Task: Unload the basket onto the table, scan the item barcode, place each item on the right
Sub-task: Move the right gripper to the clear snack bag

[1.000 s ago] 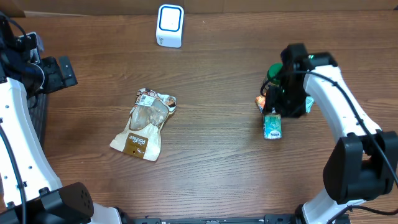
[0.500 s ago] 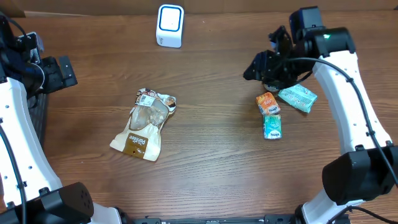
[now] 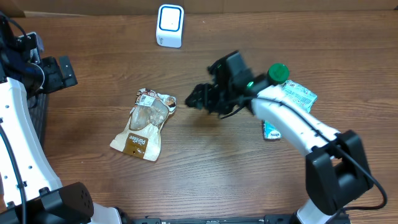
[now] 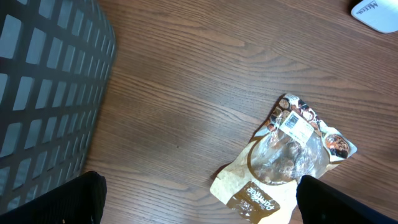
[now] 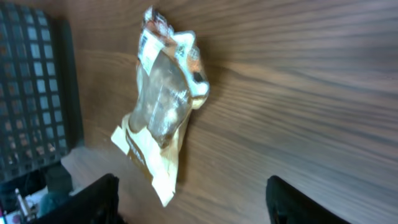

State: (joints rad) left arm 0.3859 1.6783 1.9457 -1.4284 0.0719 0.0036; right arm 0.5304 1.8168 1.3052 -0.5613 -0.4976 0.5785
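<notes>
Lying ungripped on the table point(image 3: 205, 177), the brown-and-clear plastic pouch point(image 3: 144, 124) is unscanned; left claw point(image 3: 67, 73) and right claw point(image 3: 196, 101) are held open.

Table point(image 3: 205, 180): dark brown wood, grain running left to right in the overhead view; filled nearly the whole frame.
Far edge: a pale tan strip point(image 3: 280, 5) lay beyond it; material could not be told.
Left side: a dark grid-walled basket point(image 4: 43, 93) stood there.
Light: even, with a soft sheen on the wood.
</notes>
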